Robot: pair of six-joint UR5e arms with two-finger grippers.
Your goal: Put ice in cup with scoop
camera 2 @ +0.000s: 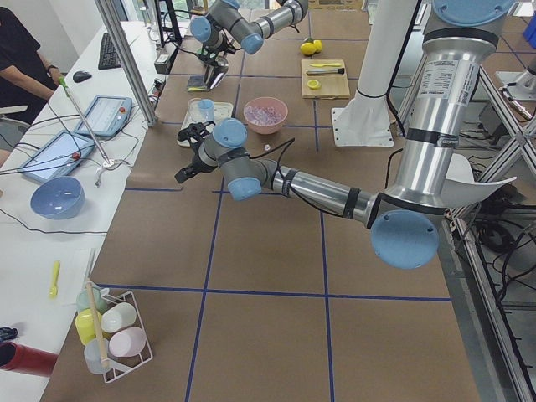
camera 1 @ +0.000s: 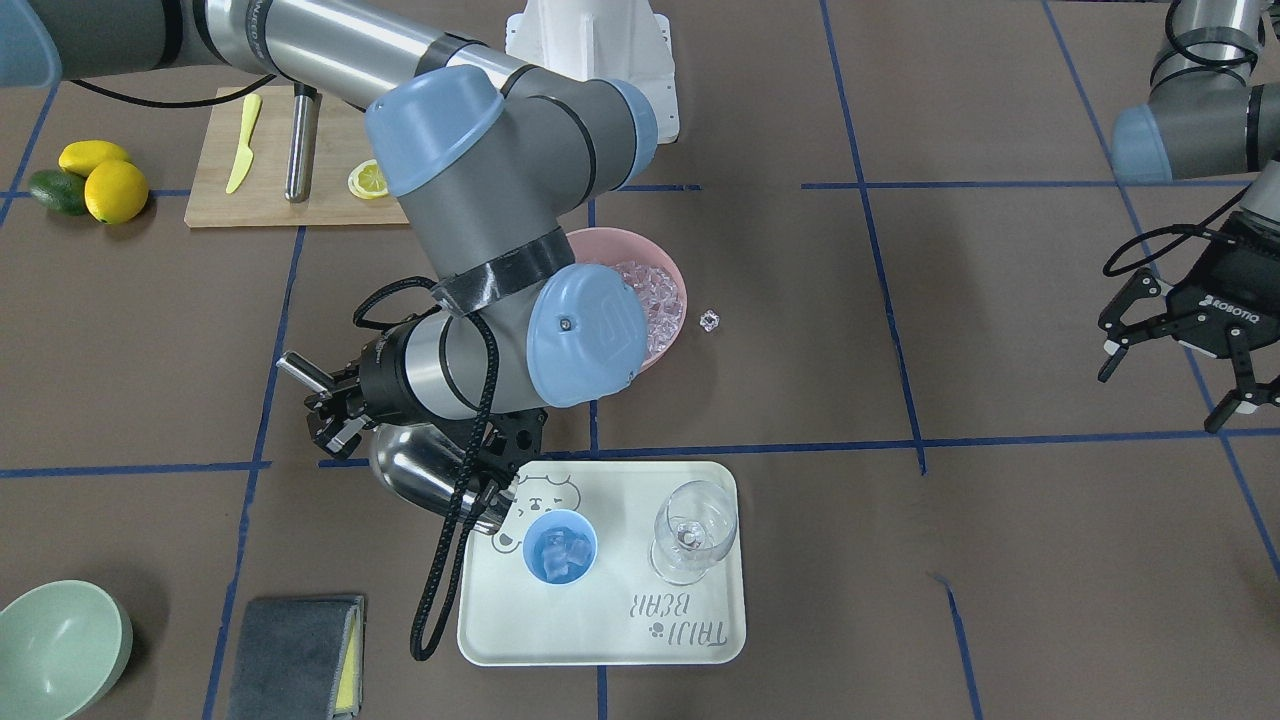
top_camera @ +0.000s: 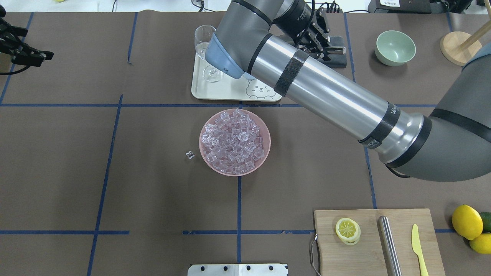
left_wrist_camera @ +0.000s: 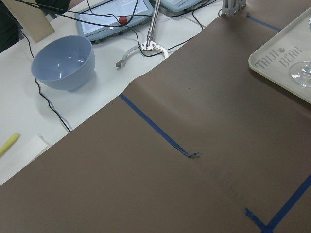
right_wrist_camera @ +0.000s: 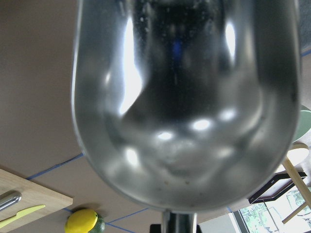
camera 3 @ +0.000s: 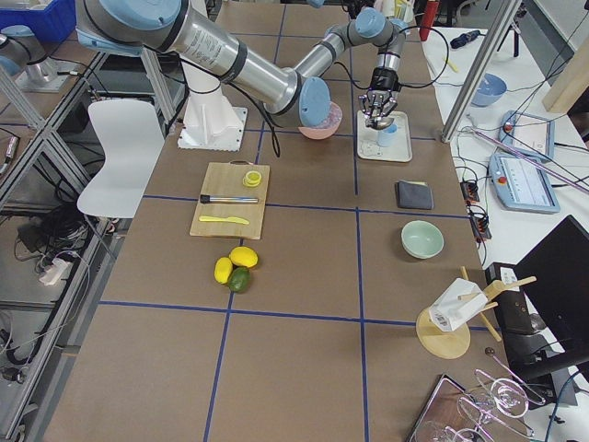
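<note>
Our right gripper [camera 1: 335, 418] pinches the scoop [camera 1: 425, 478] by its handle; the left gripper [camera 1: 1165, 400] is spread. The trough seems empty — we should lift it gently, without knocking the cup [camera 1: 529, 548] of ice [camera 1: 563, 552].

Cream rectangular tray [camera 1: 700, 640] with bear drawing; clear stemmed wine glass [camera 1: 692, 530] upright on it. Near the tray, pink round bowl [top_camera: 234, 173]. On wooden cutting board [top_camera: 368, 253]: cut lemon half [top_camera: 347, 230], steel cylinder [top_camera: 389, 245], yellow plastic knife [top_camera: 419, 245]. Just beside the board, two whole lemons [camera 1: 117, 190] touching a dark green fruit [camera 1: 55, 190]. Elsewhere, pale green bowl [camera 1: 60, 650] and grey folded cloth [camera 1: 295, 650].
</note>
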